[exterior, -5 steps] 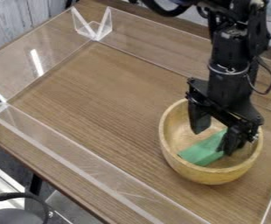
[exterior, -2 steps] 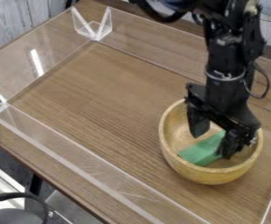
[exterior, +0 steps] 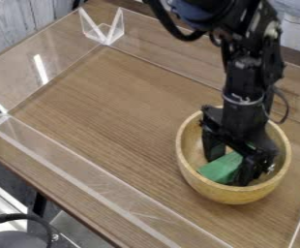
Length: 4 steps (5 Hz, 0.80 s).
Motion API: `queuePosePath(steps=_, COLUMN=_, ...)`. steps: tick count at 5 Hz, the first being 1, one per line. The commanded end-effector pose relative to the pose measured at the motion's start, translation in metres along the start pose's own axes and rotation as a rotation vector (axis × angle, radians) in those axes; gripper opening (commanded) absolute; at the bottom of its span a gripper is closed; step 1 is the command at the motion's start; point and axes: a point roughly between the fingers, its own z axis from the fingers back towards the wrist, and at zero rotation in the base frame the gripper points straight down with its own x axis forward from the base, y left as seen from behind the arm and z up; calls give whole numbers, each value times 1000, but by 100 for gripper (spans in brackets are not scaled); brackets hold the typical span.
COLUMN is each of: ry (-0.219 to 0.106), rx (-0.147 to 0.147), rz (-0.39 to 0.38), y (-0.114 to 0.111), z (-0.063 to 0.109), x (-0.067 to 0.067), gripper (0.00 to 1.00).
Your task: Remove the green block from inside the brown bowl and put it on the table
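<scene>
Green block (exterior: 222, 170) in brown bowl (exterior: 192, 165), bowl on table (exterior: 107, 107) front-right, end effector (exterior: 233, 160) inside bowl

The table (exterior: 101, 107), a brown wood-grain top, is stretching across the view with low clear acrylic walls (exterior: 62, 199) running along its edges. The brown bowl (exterior: 192, 165) is sitting directly on it near the right side, close to the front wall.

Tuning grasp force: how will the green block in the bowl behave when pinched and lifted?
The green block looks like a solid, flat bar, so probably stiff. It is small beside the brown bowl, likely light. Its matte faces should grip well between the open gripper fingers, though it could pivot against the curved wall.
</scene>
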Motion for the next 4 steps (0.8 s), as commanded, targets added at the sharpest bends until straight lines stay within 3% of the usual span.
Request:
queuePosePath(steps=1, ry=-24, rx=12, rz=-6, y=5, z=9, x=5, gripper=100)
queuePosePath(steps=4, ry=-8, rx=22, rz=0, y=4, z=12, x=1, gripper=100)
